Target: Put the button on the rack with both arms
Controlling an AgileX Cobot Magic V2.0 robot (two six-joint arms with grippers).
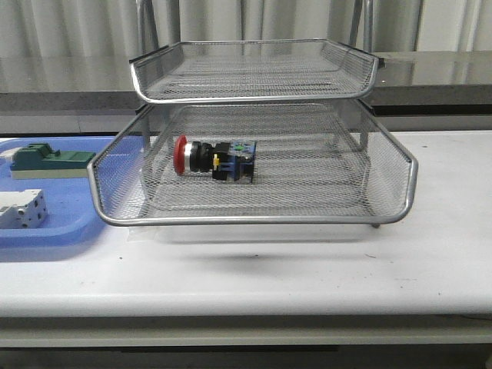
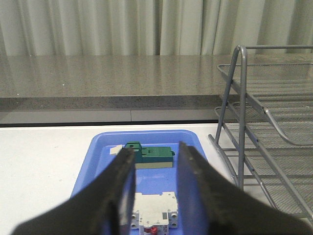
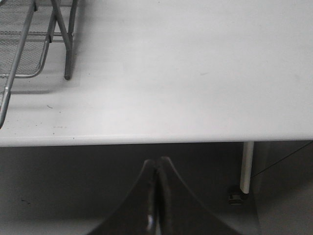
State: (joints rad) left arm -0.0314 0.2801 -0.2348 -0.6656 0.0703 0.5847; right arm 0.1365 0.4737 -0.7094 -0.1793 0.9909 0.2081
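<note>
The button (image 1: 215,159), with its red cap, black body and blue-yellow rear block, lies on its side in the lower tray of the silver wire rack (image 1: 254,220). Neither arm shows in the front view. My left gripper (image 2: 155,148) is open and holds nothing. It hovers in front of the blue tray, with the rack's frame (image 2: 242,98) off to one side. My right gripper (image 3: 156,159) is shut with nothing between its fingers. It hangs off the table's front edge, and a corner of the rack (image 3: 19,49) shows beyond it.
A flat blue tray (image 1: 46,240) lies left of the rack and holds a green block (image 1: 48,160) and a white-grey terminal block (image 1: 21,209). Both blocks, green (image 2: 151,155) and white-grey (image 2: 154,210), lie ahead of my left gripper. A grey counter runs behind the table.
</note>
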